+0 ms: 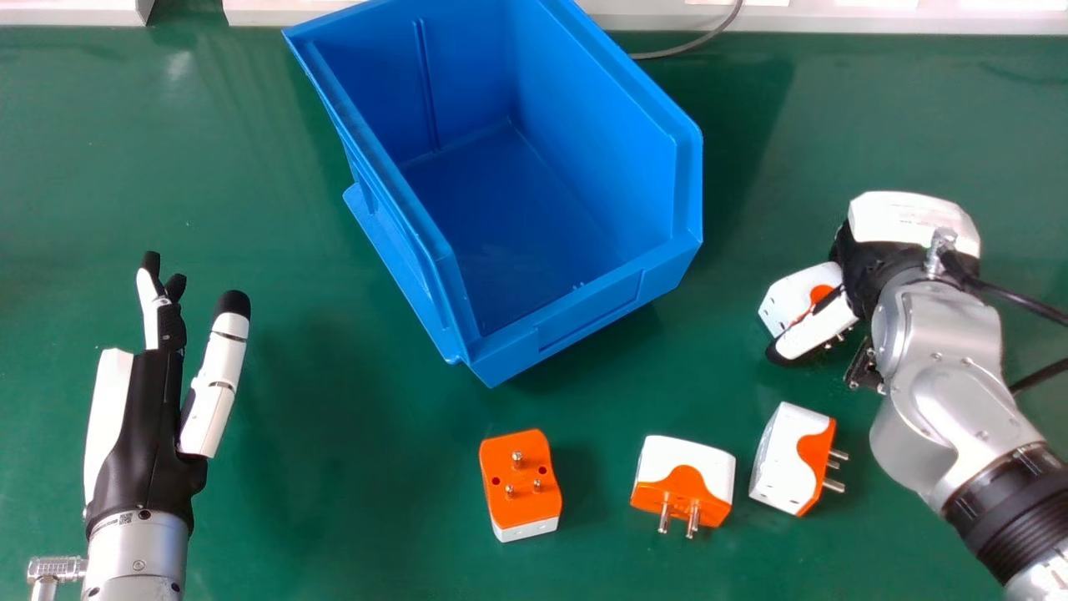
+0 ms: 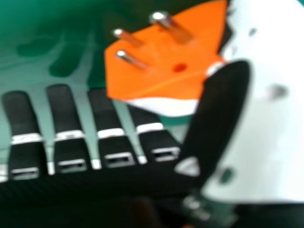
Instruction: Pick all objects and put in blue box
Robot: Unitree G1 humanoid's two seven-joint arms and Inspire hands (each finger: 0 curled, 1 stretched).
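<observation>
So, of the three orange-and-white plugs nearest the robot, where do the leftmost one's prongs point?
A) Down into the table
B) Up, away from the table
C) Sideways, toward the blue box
B: the leftmost plug has its orange face upward, with three metal prongs standing up from it.

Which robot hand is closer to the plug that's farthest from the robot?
The right hand. It's right at that plug adapter, with its thumb there; the left hand is far off, left of the blue box.
</observation>
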